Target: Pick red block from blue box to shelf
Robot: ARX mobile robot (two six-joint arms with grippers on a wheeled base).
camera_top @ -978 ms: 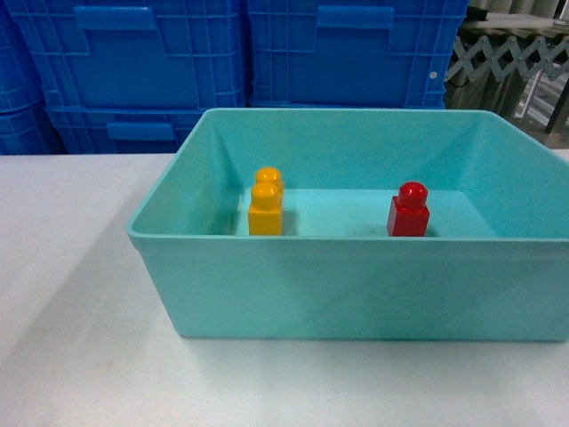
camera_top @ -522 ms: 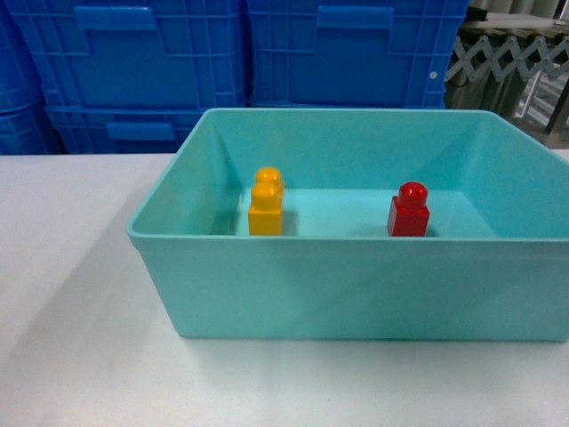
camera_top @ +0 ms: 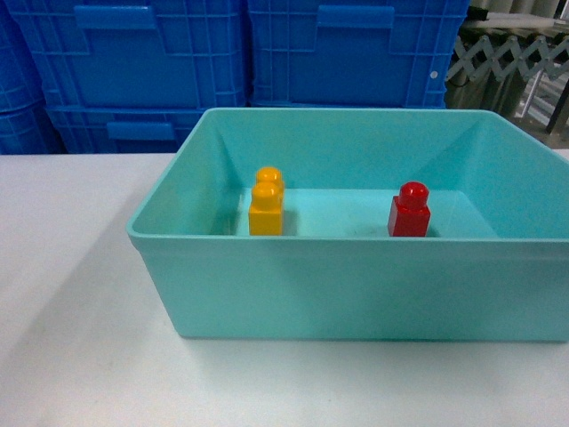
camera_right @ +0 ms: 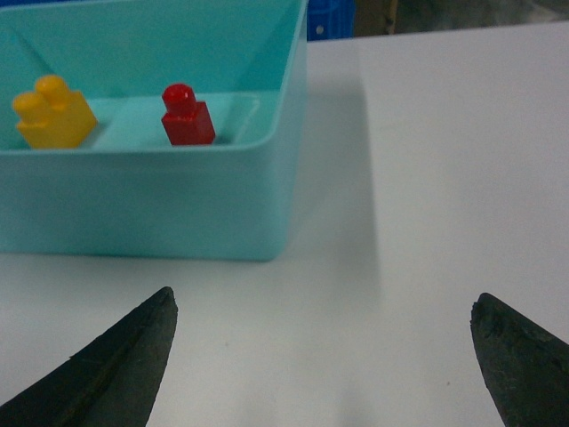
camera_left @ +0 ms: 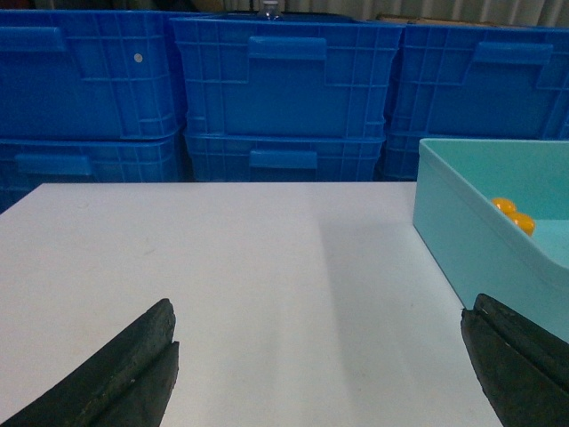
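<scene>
**Jaws released on both arms, nothing grasped**

Head view: small red plastic single-stud block [camera_top: 409,211] stands upright inside the light turquoise plastic box [camera_top: 356,285], toward its right wall, well apart from the orange-yellow two-stud brick [camera_top: 266,204].

Left wrist view: left gripper [camera_left: 320,374] spread wide over the white table [camera_left: 240,267], box rim at right.

Right wrist view: right gripper [camera_right: 324,365] spread wide over the table, short of the box's near wall.
</scene>
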